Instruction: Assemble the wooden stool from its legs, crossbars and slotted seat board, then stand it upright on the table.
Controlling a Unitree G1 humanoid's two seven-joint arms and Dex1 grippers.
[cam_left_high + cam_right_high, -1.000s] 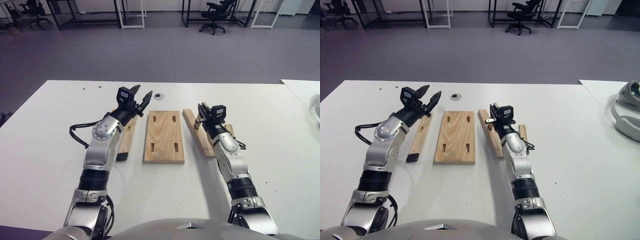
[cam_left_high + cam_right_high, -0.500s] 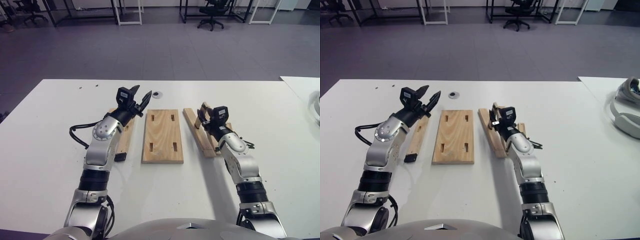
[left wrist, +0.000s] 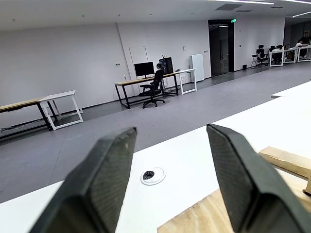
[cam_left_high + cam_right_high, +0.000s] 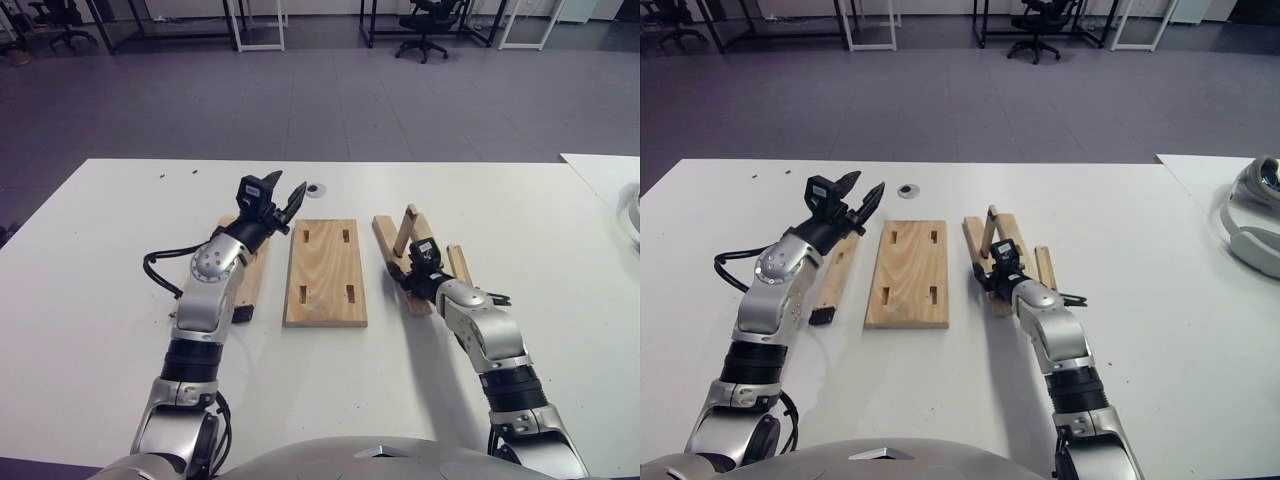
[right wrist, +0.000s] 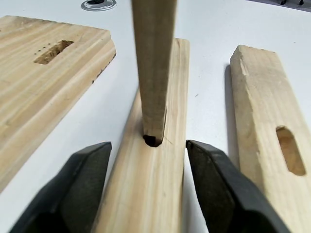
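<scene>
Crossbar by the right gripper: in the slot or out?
In: crossbar stands up, its end sunk into the slot of the leg.

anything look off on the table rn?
Nothing spilled or broken. One oddity: a crossbar stands up from the slot of the leg right of the seat board, while everything else lies flat. A dark gap shows at its foot, so it may sit loose. Right gripper: jaws open astride that leg.

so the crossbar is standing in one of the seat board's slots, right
Not quite: the crossbar is standing in a slot of the leg that lies beside the seat board, not in the board itself. The right wrist view shows it.
</scene>
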